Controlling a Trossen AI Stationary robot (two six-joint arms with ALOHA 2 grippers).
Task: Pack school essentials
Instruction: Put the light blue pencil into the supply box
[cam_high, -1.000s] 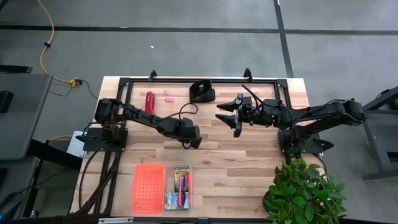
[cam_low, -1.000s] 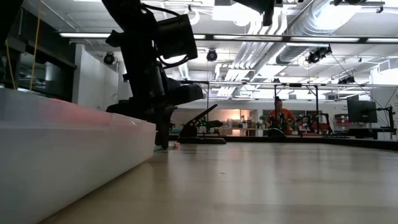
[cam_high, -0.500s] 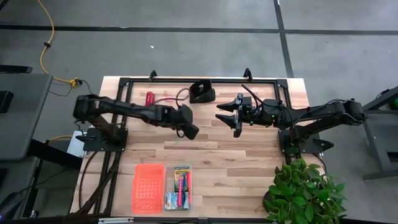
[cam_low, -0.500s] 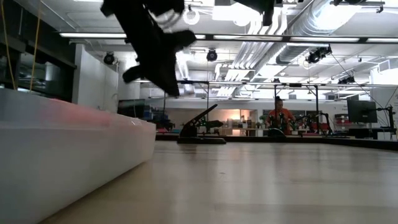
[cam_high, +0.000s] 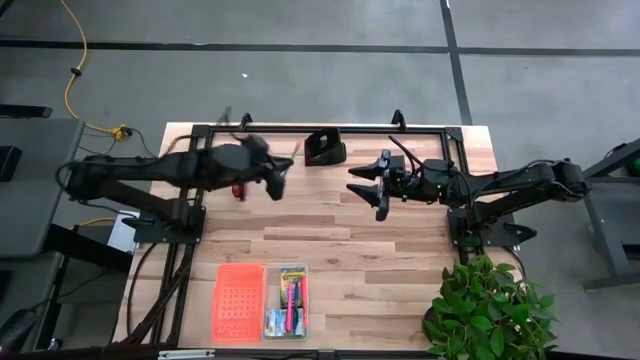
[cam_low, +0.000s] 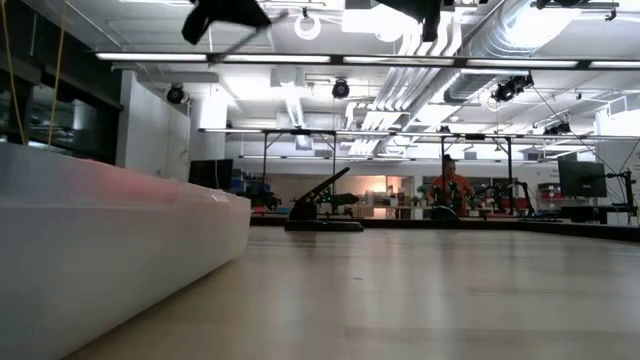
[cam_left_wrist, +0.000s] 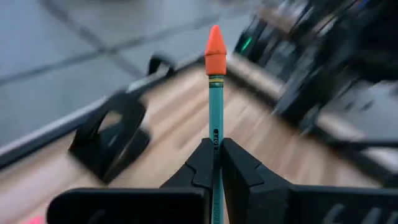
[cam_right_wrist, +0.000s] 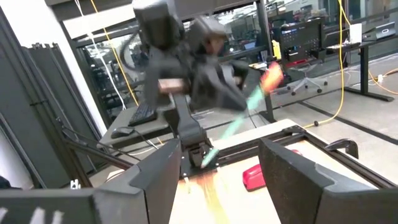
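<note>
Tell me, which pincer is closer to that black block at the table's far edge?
Left. The left pincer, holding a teal pencil, hangs beside the black block; the right pincer waits slightly farther off on its other side.

From straight above, the high camera takes in my whole wooden table (cam_high: 400, 250), with my left arm entering from the frame's left and my right arm from its right. The low camera sits at tabletop level, close against a white container wall (cam_low: 110, 250) filling its lower left, and looks level across the wood into the room. My left wrist camera looks out between my closed fingers (cam_left_wrist: 239, 168) at the black block (cam_left_wrist: 112, 140), which the high view shows top centre (cam_high: 324, 148); my right wrist camera faces my left arm (cam_right_wrist: 186, 68).
</note>
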